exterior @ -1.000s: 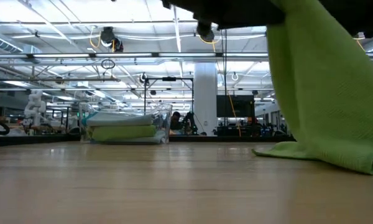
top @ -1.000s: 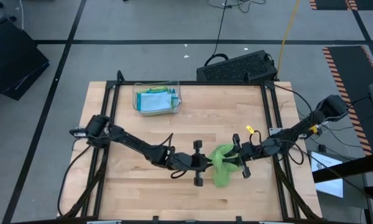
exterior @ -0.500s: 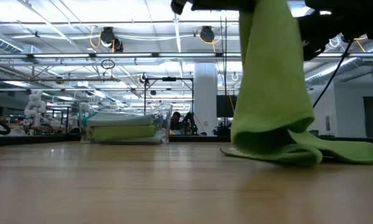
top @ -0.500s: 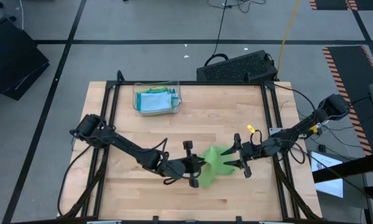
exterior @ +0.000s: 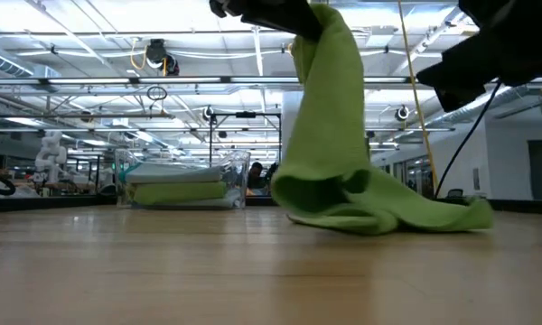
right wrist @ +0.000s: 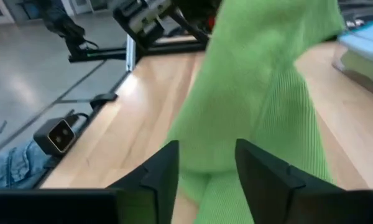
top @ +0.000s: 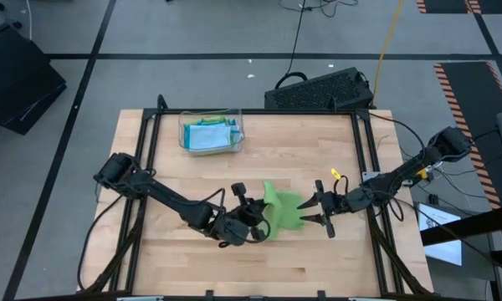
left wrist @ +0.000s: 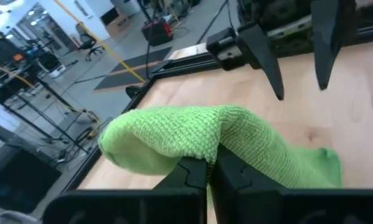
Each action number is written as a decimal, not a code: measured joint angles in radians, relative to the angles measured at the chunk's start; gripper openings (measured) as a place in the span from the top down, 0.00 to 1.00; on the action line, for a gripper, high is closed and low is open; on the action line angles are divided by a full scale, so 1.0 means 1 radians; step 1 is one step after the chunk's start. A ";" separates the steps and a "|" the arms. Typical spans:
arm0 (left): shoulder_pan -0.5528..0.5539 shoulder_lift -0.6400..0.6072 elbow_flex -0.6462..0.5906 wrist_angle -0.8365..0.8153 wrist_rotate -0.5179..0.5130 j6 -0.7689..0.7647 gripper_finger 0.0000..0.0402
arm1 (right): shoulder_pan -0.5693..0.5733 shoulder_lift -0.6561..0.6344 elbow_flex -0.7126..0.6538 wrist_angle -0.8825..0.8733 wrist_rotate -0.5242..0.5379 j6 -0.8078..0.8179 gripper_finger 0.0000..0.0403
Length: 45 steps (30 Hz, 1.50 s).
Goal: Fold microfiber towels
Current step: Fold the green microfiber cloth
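place: robotics lab / open industrial hall | clues: wooden bench (top: 309,150) in black frame, grey floor with taped lanes (top: 464,75), overhead trusses and strip lights (exterior: 99,63), white column (exterior: 298,135), more workstations way back

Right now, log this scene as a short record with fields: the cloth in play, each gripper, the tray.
cloth: lime green microfiber towel, one end lifted, the rest draped on the wooden table
left gripper: shut on the towel's raised fold
right gripper: open, beside the towel, holding nothing
tray: clear plastic tray at the table's far left, with folded blue and green towels inside
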State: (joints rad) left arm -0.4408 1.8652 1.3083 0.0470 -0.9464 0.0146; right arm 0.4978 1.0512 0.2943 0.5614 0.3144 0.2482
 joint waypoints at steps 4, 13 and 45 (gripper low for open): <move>-0.006 -0.009 0.000 0.009 -0.024 -0.010 0.97 | -0.020 0.022 0.000 -0.045 -0.001 0.025 0.73; -0.052 -0.068 0.000 0.004 -0.024 -0.023 0.96 | -0.050 0.148 0.000 0.052 -0.001 0.029 0.84; -0.054 -0.068 0.000 -0.019 -0.024 -0.017 0.96 | -0.075 0.566 0.206 0.297 -0.164 -0.182 0.62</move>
State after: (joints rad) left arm -0.4950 1.7977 1.3083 0.0280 -0.9707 -0.0029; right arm 0.4226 1.6176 0.4999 0.8587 0.1505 0.0662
